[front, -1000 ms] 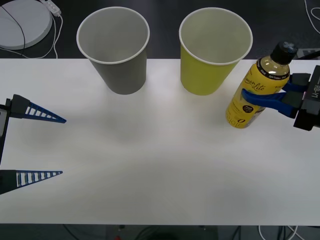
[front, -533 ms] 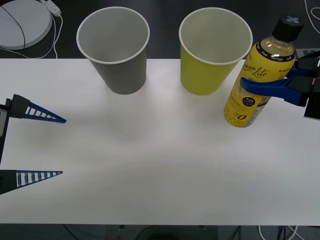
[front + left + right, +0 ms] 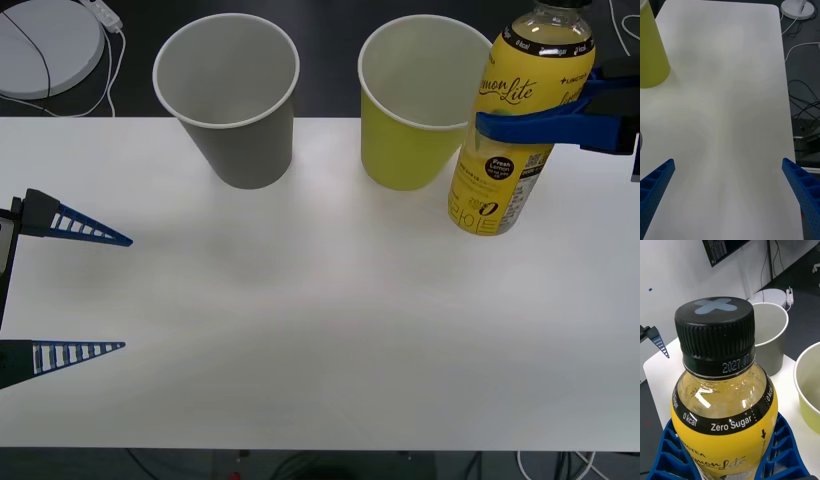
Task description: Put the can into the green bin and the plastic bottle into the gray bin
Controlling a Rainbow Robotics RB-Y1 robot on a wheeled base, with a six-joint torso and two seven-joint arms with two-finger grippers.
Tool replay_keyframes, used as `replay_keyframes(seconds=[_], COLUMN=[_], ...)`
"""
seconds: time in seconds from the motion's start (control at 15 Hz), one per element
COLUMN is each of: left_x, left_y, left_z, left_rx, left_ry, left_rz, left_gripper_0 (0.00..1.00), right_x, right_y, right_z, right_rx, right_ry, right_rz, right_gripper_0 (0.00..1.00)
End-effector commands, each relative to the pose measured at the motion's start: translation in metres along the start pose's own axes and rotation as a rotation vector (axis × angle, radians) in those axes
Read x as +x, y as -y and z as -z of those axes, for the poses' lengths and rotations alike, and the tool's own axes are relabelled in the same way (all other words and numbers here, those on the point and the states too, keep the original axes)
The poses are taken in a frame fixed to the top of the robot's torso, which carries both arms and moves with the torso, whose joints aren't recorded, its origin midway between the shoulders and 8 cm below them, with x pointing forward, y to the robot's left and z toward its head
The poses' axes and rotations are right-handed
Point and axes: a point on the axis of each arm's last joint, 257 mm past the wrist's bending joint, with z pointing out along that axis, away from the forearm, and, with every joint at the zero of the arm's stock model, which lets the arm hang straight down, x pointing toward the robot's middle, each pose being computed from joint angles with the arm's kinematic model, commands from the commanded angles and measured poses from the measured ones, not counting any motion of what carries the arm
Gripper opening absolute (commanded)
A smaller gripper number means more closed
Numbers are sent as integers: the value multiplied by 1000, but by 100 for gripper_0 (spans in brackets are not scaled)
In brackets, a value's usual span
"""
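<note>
The plastic bottle [image 3: 512, 120] was held upright by the right gripper [image 3: 540, 128] at the right side of the white table [image 3: 320, 330], just beside the green bin [image 3: 425, 100], whose right edge it partly covered in the front view. The blue fingers [image 3: 784, 450] were closed on the yellow label from both sides, below the black cap [image 3: 715, 332]; the bottle's base was lifted off the table. At the near left edge, the left gripper [image 3: 78, 290] was kept well above the table, its two fingers [image 3: 657, 180] spread wide with nothing between them. Farther back, the green bin and the gray bin [image 3: 230, 95] were seen standing upright, side by side and apart, at the far edge of the table. Behind the table, a white round device [image 3: 45, 45] with a cable was seen on the dark floor.
</note>
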Motion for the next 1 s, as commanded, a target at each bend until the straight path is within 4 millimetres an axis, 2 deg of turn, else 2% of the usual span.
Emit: replay_keyframes(seconds=[0.07, 0.47, 0.73, 1.0], left_x=[0, 0, 0, 0], left_y=[0, 0, 0, 0], left_z=[0, 0, 0, 0], left_rx=[0, 0, 0, 0], left_ry=[0, 0, 0, 0], left_rz=[0, 0, 0, 0], left_gripper_0=[100, 100, 100, 100], right_x=[-11, -37, -55, -81], right_y=[9, 26, 38, 48], right_z=[6, -1, -26, -54], right_rx=[13, -8, -38, -20], right_ry=[-61, -136, -181, -239], right_rz=[3, 32, 37, 17], right_gripper_0=[0, 0, 0, 0])
